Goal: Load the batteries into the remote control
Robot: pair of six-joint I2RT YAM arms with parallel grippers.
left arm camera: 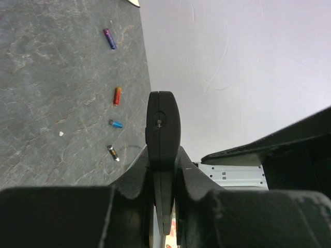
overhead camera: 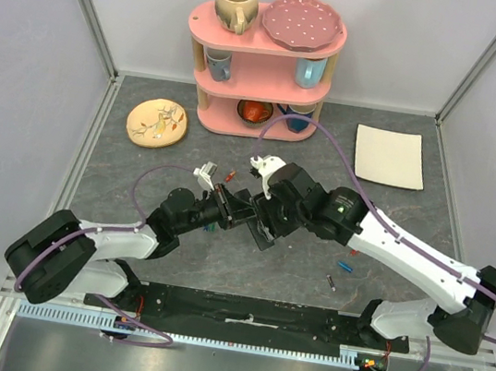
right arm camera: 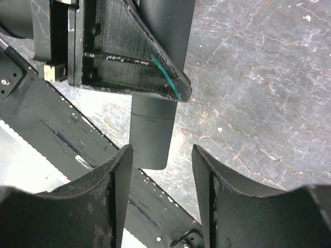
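From above, my left gripper and right gripper meet nose to nose at the middle of the frame over the grey table. The black remote control pokes down between them, and loose batteries lie lower right of it, well apart. At my left wrist, the left gripper is clamped on the remote control, which stands edge-on at centre frame. A blue-purple battery, orange battery, blue battery and dark battery string down the table at upper left. At my right wrist, the right gripper stands apart and grips nothing. The remote control comes down from the top (one of my left fingers crosses it), its end at the mouth of the gap.
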